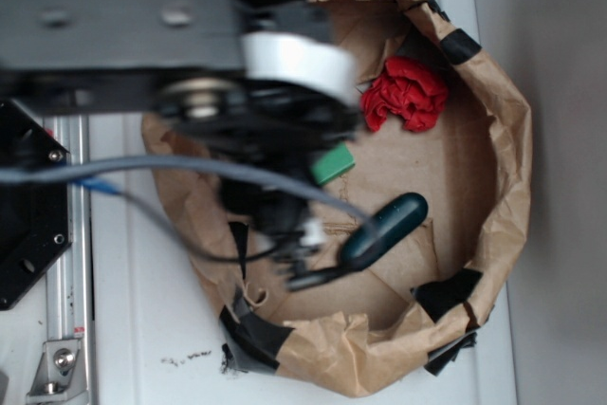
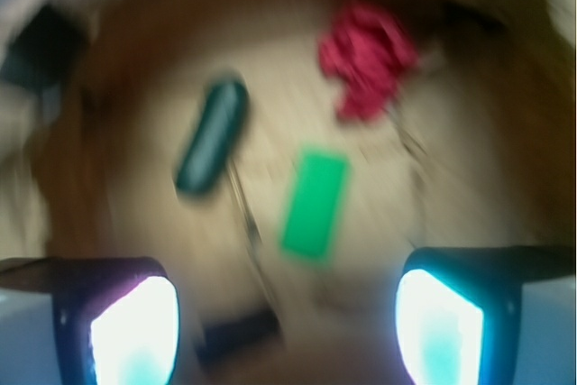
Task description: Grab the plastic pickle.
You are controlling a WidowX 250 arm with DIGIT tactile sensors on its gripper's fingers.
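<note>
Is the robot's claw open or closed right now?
Open. In the wrist view the gripper has its two fingers far apart with nothing between them, and the plastic pickle lies untouched farther off.

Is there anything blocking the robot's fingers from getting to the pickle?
Nothing visible does. In the wrist view the open fingers sit apart, with bare brown paper between them and the plastic pickle. The green block lies beside it, not touching.

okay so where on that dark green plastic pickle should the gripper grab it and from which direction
Grip the plastic pickle across its narrow middle, coming down from above. It lies flat on the brown paper as a smooth rounded capsule, so the ends would likely slip out. Its long sides look clear: the green block lies apart. The gripper has open jaws; turn them to straddle its width.
</note>
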